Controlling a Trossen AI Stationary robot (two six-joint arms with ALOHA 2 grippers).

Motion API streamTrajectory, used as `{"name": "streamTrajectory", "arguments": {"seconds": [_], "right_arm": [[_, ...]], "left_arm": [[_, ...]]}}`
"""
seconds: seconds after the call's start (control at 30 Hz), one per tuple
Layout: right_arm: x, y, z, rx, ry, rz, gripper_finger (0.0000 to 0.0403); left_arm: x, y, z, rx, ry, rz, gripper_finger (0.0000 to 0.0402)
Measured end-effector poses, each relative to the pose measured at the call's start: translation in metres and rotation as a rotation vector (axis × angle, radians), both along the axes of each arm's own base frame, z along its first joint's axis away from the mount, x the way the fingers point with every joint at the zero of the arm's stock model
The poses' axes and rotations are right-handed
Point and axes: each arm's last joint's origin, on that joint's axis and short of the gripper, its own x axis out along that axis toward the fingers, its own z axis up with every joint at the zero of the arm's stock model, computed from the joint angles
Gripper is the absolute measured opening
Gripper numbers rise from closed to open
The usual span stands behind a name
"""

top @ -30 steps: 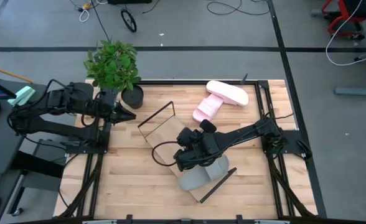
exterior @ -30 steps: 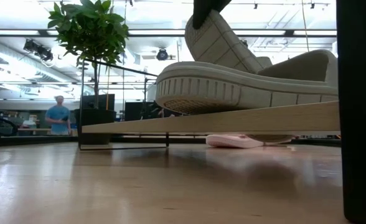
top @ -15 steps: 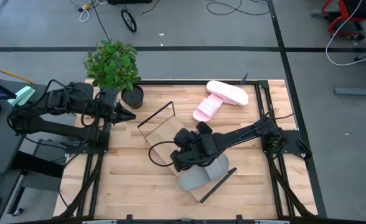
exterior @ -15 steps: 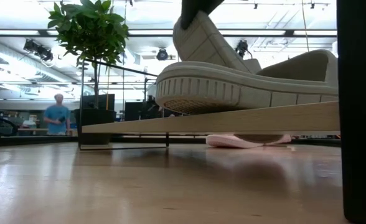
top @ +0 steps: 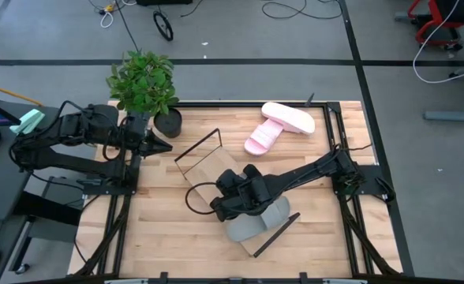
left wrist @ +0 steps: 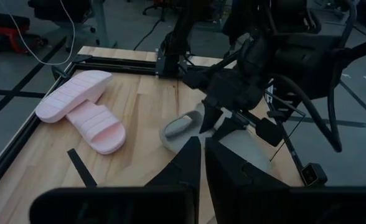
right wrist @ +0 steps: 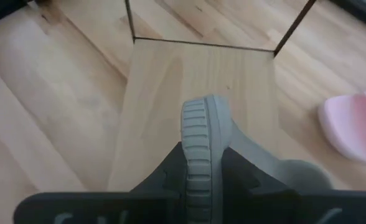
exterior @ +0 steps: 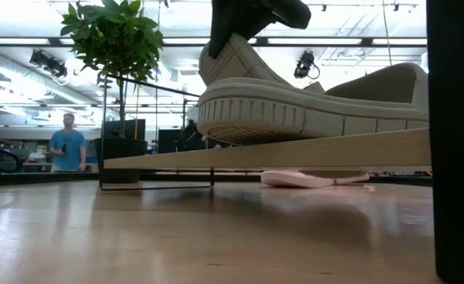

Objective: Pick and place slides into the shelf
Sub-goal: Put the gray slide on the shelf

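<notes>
My right gripper [top: 230,199] hovers over the middle of the shelf [top: 208,170], a light-wood board with thin black frame ends, and is shut on a grey slide [exterior: 240,67]. The second grey slide [top: 252,222] lies flat on the shelf's near end [exterior: 295,151]. Two pink slides [top: 283,122] lie on the table beyond the shelf, one propped on the other. My left gripper [top: 162,147] waits shut at the table's left side, beside the plant pot. My right gripper pinches the grey slide near one end [right wrist: 201,124], the sole standing on edge between its two fingers [right wrist: 170,171]. It comes from above. The slide is tilted, its held end high [exterior: 224,55] and its lower end hidden behind the other grey slide [exterior: 311,102].
A potted plant [top: 144,83] stands at the table's far left corner, close to my left gripper. The shelf's wire frame ends [top: 199,144] rise at both of its short sides. A person [exterior: 66,146] stands in the room behind the table.
My right gripper has carried the held grey slide down and toward the shelf's near end, closer to the lying grey slide. The held end has swung left and the slide now leans flatter. The gripper has stayed shut on it.
</notes>
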Motion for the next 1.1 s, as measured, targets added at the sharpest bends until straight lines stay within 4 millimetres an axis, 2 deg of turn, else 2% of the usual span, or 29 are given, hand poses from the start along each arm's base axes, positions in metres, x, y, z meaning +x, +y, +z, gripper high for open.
{"name": "streamTrajectory", "arguments": {"seconds": [0.2,0.67,0.87,1.1], "right_arm": [[0.003,0.003,-0.009,0.061,-0.017,0.006,0.0065],[0.009,0.011,-0.035,0.283,-0.048,0.023,0.0088],[0.013,0.014,-0.042,0.376,-0.077,0.025,0.0111],[0.014,0.017,-0.043,0.482,-0.078,0.018,0.0156]], "left_arm": [[0.0,0.0,0.0,0.0,0.0,-0.001,0.0036],[0.0,0.0,0.0,0.003,0.0,-0.001,0.0028],[0.0,0.0,0.0,0.003,0.0,-0.001,0.0037],[0.0,0.0,0.0,0.003,0.0,-0.001,0.0026]]}}
